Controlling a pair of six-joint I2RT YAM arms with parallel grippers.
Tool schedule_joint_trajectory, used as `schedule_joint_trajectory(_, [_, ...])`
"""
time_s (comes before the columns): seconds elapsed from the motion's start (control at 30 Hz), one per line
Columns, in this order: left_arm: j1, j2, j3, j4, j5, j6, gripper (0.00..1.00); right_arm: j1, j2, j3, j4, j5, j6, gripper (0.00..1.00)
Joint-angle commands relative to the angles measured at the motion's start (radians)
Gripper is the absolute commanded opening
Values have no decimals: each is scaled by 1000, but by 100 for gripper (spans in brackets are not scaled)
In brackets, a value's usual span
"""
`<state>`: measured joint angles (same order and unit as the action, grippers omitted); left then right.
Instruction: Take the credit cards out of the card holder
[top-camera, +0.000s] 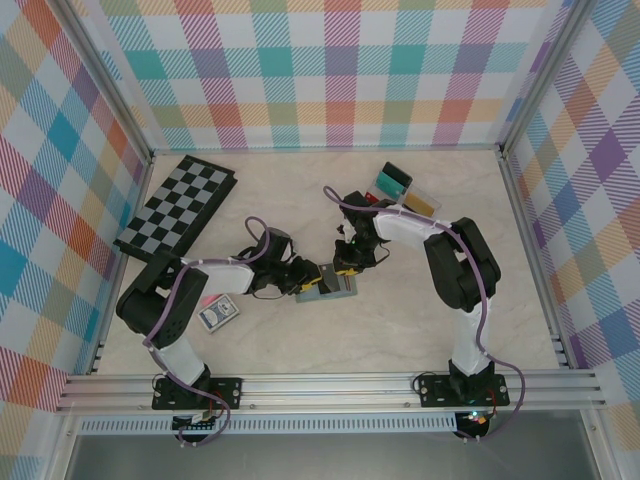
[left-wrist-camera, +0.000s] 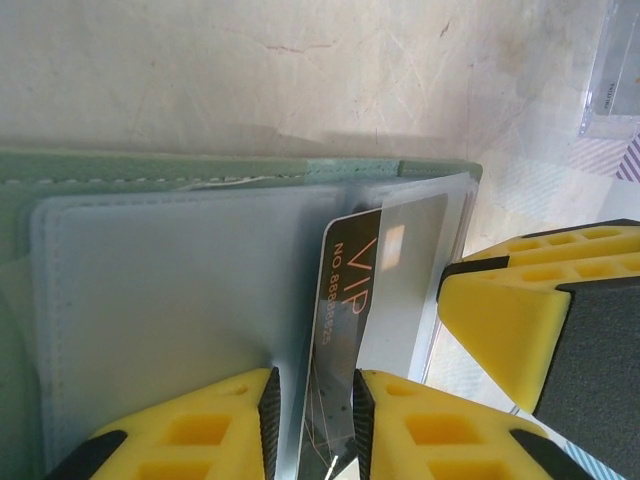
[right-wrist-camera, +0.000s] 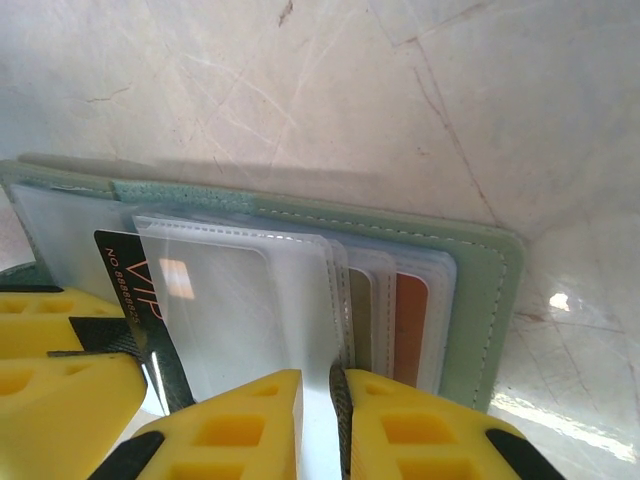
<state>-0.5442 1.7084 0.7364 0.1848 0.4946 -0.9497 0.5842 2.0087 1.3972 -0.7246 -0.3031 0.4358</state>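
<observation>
The left gripper is closing around the dark VIP card, still partly open; beside it, the right gripper is narrowly clamping the card holder.

Mid tabletop crowded: left gripper and right gripper just beside each other over card holder, no passage between. Left jaws closing around dark card, right jaws on holder's clear sleeve. Near-right tabletop bare, open. Far left blocked by checkered board; clear tray far right-centre; card pack by left arm. Three sides closed by walls.
</observation>
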Motion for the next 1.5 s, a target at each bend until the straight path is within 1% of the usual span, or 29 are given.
schedule_joint_trajectory(0.0, [13,30,24,23,30,-3,26,5,14,18,-29,-2,-17,18])
schedule_joint_trajectory(0.23, [13,50,31,27,42,-1,19,5,28,-3,-19,-5,-10,18])
schedule_joint_trajectory(0.37, [15,45,28,18,32,4,12,6,35,-4,-23,8,-5,18])
schedule_joint_trajectory(0.63, [39,-6,5,-69,-3,60,0,3,34,-12,-25,39,12,18])
schedule_joint_trajectory(0.83, [57,-90,1,-191,-40,133,0,3,22,-17,-20,36,20,18])
schedule_joint_trajectory(0.97, [68,-151,15,-286,-62,182,0,1,-17,-20,7,1,34,18])
schedule_joint_trajectory(1.03, [75,-186,31,-339,-75,211,0,-1,-52,-23,31,-25,34,21])
schedule_joint_trajectory(1.17, [90,-260,46,-392,-86,261,0,-14,-157,-52,100,-69,39,32])
schedule_joint_trajectory(1.27, [107,-297,51,-376,-51,262,0,-34,-243,-105,173,-125,60,43])
schedule_joint_trajectory(1.4, [134,-336,72,-316,20,220,0,-82,-333,-202,313,-268,137,61])
schedule_joint_trajectory(1.47, [145,-356,83,-263,56,179,0,-104,-363,-248,396,-340,194,65])
